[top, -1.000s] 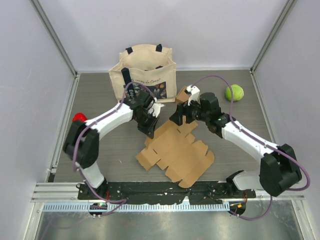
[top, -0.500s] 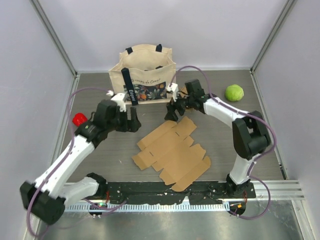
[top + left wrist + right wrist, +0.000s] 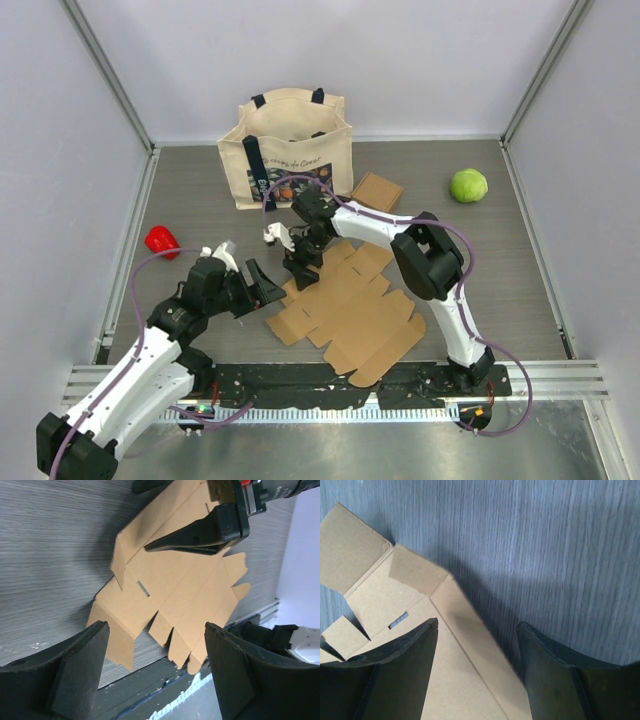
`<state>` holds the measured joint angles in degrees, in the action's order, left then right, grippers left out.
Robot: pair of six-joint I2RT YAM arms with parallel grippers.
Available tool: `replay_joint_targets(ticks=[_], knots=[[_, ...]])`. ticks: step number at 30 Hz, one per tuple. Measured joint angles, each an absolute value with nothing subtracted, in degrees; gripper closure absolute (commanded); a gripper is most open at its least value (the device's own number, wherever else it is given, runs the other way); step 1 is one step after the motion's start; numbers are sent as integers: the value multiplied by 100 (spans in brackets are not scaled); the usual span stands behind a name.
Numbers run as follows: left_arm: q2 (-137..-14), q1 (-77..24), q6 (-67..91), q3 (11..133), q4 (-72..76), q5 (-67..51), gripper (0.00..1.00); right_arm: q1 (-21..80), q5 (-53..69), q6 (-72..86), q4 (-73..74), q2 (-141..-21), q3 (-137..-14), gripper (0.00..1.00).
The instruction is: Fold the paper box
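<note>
Top external view: a gray, wood-look desk (image 3: 520,270) with pale walls on three sides.
Paper box (image 3: 350,310): lies flat and unfolded on the desk, partly under the right tool.
Left tool (image 3: 265,288): just left of the paper box, fingers spread wide, holding nothing.
Right tool (image 3: 300,268): over the paper box's far left corner, fingers apart, pinching nothing.
Tote bag (image 3: 290,150): stands upright behind the paper box, not touching it.
Small cardboard piece (image 3: 377,190): lies flat behind the paper box, near it.
Green ball (image 3: 468,185): behind and right of the paper box, well apart.
Red thing (image 3: 158,240): left of the paper box, well apart, too small to name.
Edges: a black rail (image 3: 330,378) runs under the paper box's front flaps.
Open room: bare desk shows right of the paper box, out to the wall.
</note>
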<state>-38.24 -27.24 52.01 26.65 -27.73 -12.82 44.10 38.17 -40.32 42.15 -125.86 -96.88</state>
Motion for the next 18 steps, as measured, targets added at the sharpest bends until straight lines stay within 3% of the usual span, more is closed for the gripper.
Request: replay_joint_targets(ticks=[4, 9, 11, 12, 17, 18], knots=[[-3697, -2724, 5527, 2388, -2408, -1531, 22, 4447, 3747, -4115, 4370, -12661, -9751, 43], [-3830, -2727, 5594, 2300, -2429, -1542, 21, 4447, 3614, -4128, 4252, -12654, -9710, 40], [-3892, -2724, 5557, 2303, -2491, -1529, 21, 4447, 3573, -4128, 4185, -12637, -9682, 43], [-3909, -2724, 5542, 2303, -2534, -1498, 21, 4447, 3555, -4125, 4158, -12637, -9682, 55], [-3913, -2724, 5533, 2377, -2921, -1153, 25, 4447, 3380, -4084, 4091, -12639, -9675, 79], [-3929, -2724, 5533, 2416, -3020, -1085, 25, 4445, 3350, -4040, 4042, -12619, -9647, 88]])
